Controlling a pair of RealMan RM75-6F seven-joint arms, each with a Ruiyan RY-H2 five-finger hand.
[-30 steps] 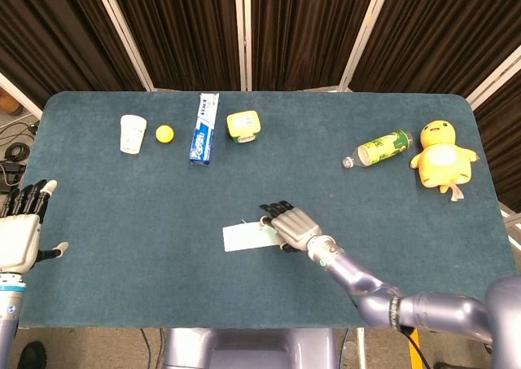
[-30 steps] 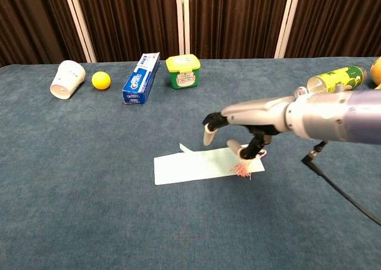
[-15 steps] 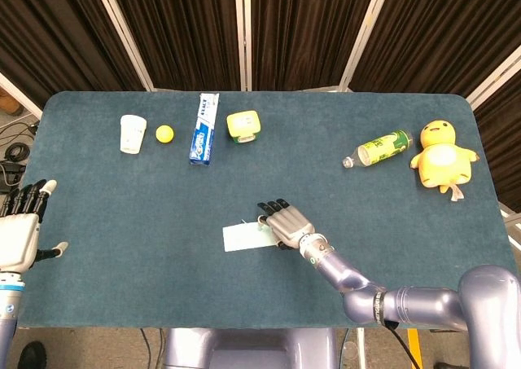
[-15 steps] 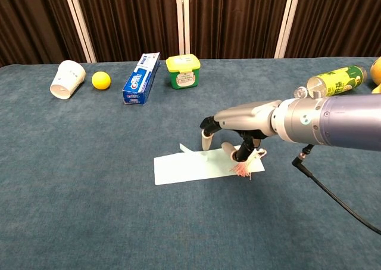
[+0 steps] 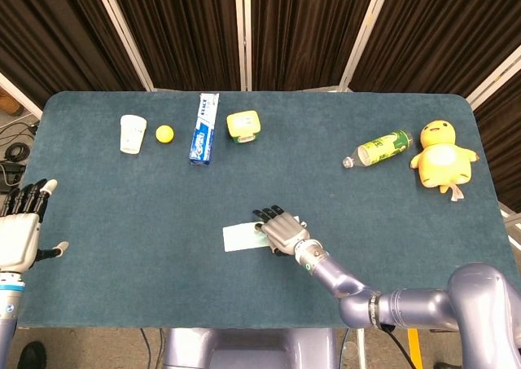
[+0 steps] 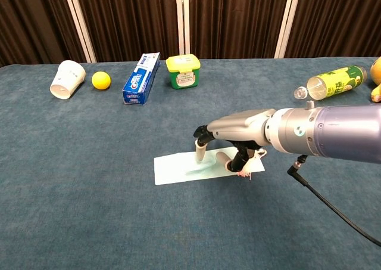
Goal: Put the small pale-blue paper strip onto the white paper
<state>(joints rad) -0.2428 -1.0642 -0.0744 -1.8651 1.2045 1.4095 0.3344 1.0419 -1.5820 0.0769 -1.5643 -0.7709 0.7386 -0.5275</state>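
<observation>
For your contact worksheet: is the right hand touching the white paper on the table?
Touching. In the chest view a fingertip of the right hand presses down on the white paper, no gap visible.

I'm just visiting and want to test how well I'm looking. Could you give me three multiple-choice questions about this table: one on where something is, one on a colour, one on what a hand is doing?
1. Where does the toothpaste box lie?
A. between the yellow ball and the yellow-lidded tub
B. beside the plush chick
C. on the white paper

2. What colour is the tipped paper cup?
A. red
B. white
C. black

3. What is the left hand doing?
A. gripping the bottle
B. pressing the paper
C. holding nothing, fingers apart

Answers: 1 A, the chest view shows the ball on one side and the tub on the other. 2 B, plainly white. 3 C, it is off the table's edge, holding nothing.
</observation>
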